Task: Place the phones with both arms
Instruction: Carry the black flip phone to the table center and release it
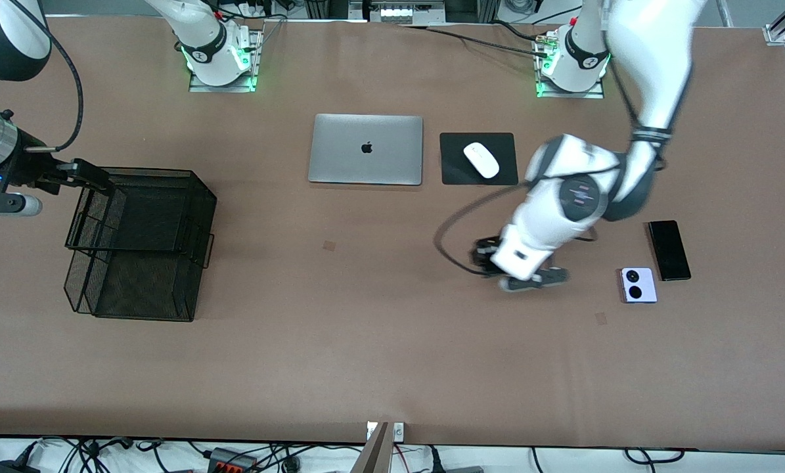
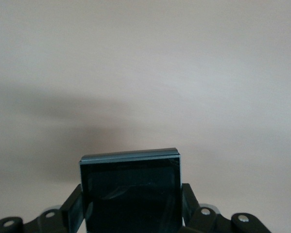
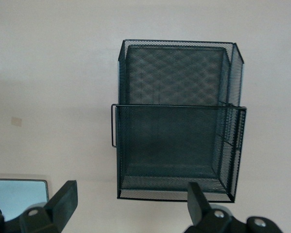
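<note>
From across the table, the brown, matte table (image 1: 379, 368) stretches wide and mostly bare toward the camera's edge. The left arm (image 1: 655, 66) reaches down from its base and folds at the elbow, so the left gripper (image 1: 520, 269) hangs low over open tabletop; its fingers are mostly hidden under the white wrist in this view. Toward the left arm's end of the table from that gripper lie two phones flat on the surface: the small squarish lilac phone (image 1: 638, 284) with two round black lenses, and just beside it, slightly farther from the camera, the long slim black slab (image 1: 669, 249), glossy and thin. At the right arm's end the right gripper (image 1: 87, 174) hovers over the upper rim of a two-tier black wire-mesh tray (image 1: 142, 263), boxy and see-through. A smooth silver laptop (image 1: 366, 149), lid shut, and a white mouse (image 1: 481, 159) on a black square pad (image 1: 454, 174) lie nearer the bases. In the left wrist view, the left gripper (image 2: 130, 213) is clamped on the small squarish black folded phone (image 2: 130, 194), one finger pressing each side edge; the phone's dark glassy face gleams, and only plain tabletop lies past it. In the right wrist view, the right gripper (image 3: 130, 204) stands with its fingers (image 3: 62, 201) spread wide and holding nothing, the mesh tray (image 3: 179, 145) directly below them with its open tiers showing, and a corner of the laptop (image 3: 16, 194) off to one side.
</note>
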`<move>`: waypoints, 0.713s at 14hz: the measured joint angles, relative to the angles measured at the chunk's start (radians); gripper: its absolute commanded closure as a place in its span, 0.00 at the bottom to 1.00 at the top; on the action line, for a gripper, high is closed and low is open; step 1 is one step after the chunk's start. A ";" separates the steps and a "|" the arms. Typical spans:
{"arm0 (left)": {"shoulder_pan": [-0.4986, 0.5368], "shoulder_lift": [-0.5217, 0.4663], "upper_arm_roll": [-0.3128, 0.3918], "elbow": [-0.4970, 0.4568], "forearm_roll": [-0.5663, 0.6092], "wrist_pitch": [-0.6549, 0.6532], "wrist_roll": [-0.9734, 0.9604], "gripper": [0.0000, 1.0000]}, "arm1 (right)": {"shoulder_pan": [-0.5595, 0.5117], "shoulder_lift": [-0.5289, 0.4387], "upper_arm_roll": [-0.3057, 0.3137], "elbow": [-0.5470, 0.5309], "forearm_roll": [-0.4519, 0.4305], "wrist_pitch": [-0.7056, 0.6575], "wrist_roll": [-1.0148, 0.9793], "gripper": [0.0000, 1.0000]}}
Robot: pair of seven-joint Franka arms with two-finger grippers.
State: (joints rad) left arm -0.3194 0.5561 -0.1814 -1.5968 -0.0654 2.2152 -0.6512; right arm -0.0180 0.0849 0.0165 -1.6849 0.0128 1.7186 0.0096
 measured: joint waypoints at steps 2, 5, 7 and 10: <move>-0.088 0.075 0.001 0.089 0.000 0.020 -0.051 0.55 | 0.026 0.015 0.001 0.000 0.006 0.013 -0.001 0.00; -0.193 0.206 0.008 0.237 0.000 0.104 -0.119 0.56 | 0.069 0.037 0.002 0.000 0.006 0.030 -0.001 0.00; -0.250 0.281 0.033 0.322 0.002 0.117 -0.133 0.56 | 0.079 0.056 0.002 0.000 0.006 0.036 -0.001 0.00; -0.389 0.366 0.148 0.420 0.006 0.118 -0.176 0.56 | 0.080 0.076 0.002 0.000 0.006 0.039 -0.001 0.00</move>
State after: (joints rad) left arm -0.7085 0.9218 -0.0333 -1.1768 -0.0592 2.3331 -0.8272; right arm 0.0615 0.1611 0.0186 -1.6854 0.0185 1.7574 0.0088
